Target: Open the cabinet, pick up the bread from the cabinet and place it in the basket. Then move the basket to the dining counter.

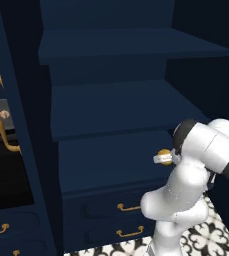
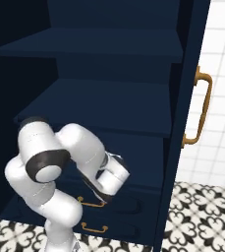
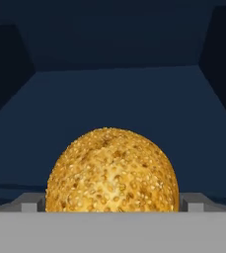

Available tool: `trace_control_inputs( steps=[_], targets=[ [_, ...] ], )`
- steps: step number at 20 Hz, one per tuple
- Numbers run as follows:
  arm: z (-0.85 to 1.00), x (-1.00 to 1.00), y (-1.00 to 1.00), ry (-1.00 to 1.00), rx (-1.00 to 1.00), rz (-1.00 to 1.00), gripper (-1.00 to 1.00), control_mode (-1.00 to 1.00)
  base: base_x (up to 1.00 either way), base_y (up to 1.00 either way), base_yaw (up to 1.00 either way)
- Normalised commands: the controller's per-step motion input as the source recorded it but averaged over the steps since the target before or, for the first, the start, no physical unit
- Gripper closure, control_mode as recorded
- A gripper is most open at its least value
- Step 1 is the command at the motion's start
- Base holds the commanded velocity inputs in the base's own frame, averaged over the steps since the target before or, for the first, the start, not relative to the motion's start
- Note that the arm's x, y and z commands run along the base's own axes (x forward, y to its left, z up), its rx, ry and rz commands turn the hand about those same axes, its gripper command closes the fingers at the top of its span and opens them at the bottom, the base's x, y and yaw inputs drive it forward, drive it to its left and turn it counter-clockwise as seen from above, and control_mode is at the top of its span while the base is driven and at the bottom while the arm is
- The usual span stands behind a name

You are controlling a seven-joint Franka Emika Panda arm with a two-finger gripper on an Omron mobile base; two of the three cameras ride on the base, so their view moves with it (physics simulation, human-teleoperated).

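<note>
Pick step, cabinet doors already open. Two-finger gripper (image 3: 112, 205) jaws closed, holding, one grey tip each side of the round golden-brown seeded bread bun (image 3: 112, 170); bun sits squarely between them, already clamped. Beyond it, the navy shelf (image 3: 119, 99) of the tall navy-blue cabinet (image 1: 126, 105). Next, by my read: keep hold of the bun and withdraw toward the basket.

Left and right base views sit behind the arm, close, looking forward and down into the open cabinet (image 1: 111, 110); both share its navy shelves (image 2: 99, 106). Hand view looks level along a shelf, very near the bread (image 3: 112, 170).
</note>
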Motion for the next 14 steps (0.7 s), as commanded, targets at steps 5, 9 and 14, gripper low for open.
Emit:
trace_control_inputs(
  steps=[5,9,14],
  targets=[
    [1.0,-0.85,0.0,0.0,0.0,-0.14,1.0,-1.0,0.0,0.0,0.0],
    [1.0,-0.41,0.0,0.0,0.0,-0.12,1.0,-1.0,0.0,0.0,0.0],
    [1.0,-0.3,-0.01,0.0,0.0,-0.1,1.0,-1.0,0.0,0.0,0.0]
  ],
)
